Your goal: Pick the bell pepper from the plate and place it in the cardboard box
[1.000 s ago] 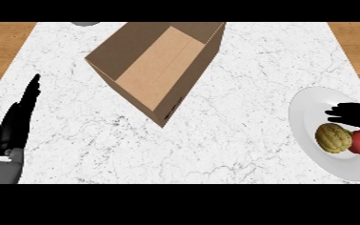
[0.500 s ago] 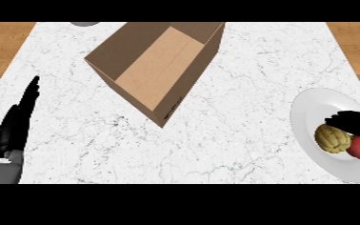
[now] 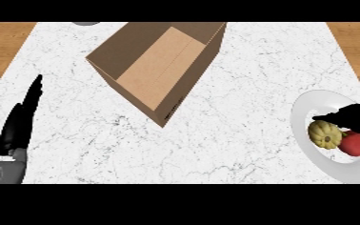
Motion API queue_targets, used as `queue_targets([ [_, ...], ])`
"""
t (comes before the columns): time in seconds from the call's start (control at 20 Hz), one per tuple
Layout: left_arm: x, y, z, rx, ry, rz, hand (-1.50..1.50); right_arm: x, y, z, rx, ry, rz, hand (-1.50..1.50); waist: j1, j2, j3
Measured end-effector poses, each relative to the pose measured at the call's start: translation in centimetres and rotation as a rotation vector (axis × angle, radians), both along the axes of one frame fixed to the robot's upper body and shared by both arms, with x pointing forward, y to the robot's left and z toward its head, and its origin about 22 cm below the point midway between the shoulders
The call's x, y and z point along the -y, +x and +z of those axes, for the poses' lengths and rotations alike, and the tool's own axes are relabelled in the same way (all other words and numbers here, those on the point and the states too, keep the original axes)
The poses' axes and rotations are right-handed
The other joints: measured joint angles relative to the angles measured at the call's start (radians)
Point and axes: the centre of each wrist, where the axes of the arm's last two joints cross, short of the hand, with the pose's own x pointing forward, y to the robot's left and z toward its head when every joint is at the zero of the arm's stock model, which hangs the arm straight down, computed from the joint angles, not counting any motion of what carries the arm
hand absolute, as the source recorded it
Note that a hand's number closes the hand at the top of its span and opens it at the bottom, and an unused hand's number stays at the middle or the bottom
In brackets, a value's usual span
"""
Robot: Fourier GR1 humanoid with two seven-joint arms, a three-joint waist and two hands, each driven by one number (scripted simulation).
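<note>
A: Where is the right hand [image 3: 343,117] at this moment?

B: It enters from the right edge of the head view and lies over the white plate [image 3: 304,119]. Only some dark fingers show, stretched toward the left. The rest of the hand is cut by the edge, so I cannot tell if it is opened or closed.

A: And the bell pepper?

B: The bell pepper [image 3: 325,134] is yellow and ribbed. It lies on the plate, just under the fingers and touching their dark outline in this view. I cannot tell if the fingers really touch it or only hang above it.

A: Which way does it point?

B: It looks a little taller than wide, so its long axis goes about from the top of the view to the bottom. I cannot make out a stem, so which end is the top I cannot say. A red round thing [image 3: 352,144] lies just beside it, on its right, half cut by the edge.

A: And the left hand?

B: The left hand [image 3: 20,124] rests at the left edge, opened, with straight fingers pointing up.

A: The cardboard box?

B: The cardboard box [image 3: 158,66] stands open on the marble counter [image 3: 232,138], well apart from the plate, toward the upper left. Its long side runs diagonally.
</note>
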Motion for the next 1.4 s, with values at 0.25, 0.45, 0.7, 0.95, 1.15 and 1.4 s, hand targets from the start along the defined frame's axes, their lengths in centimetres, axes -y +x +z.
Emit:
queue_targets([
  [0.25, -0.7, 0.5, 1.0, 0.000, -0.005, 0.005, 0.00, -1.5, 1.2, -0.5, 0.088, 0.060, -0.025, 1.50, 0.000, 0.002, 0.001],
  [0.45, -0.3, 0.5, 0.8, -0.003, 0.000, -0.007, 0.00, -6.8, 4.7, -1.4, 0.135, 0.178, -0.215, 1.50, 0.008, 0.000, -0.005],
  [0.7, 0.2, 0.5, 0.7, -0.006, -0.005, -0.011, 0.00, -13.4, 9.0, 0.2, 0.247, 0.282, -0.431, 1.50, 0.006, -0.003, -0.003],
  [0.95, 0.1, -0.4, 0.2, -0.013, -0.001, 0.004, 0.00, -17.8, 11.6, 4.0, 0.410, 0.371, -0.503, 1.50, -0.007, -0.005, 0.003],
  [1.15, -0.6, -0.5, 0.1, -0.013, 0.000, 0.020, 0.00, -20.2, 12.4, 7.5, 0.534, 0.493, -0.450, 1.50, -0.018, -0.006, 0.005],
  [1.4, -0.8, -1.2, 0.1, -0.014, 0.000, 0.017, 0.00, -23.8, 12.5, 11.6, 0.587, 0.609, -0.361, 1.50, -0.016, -0.005, 0.006],
])
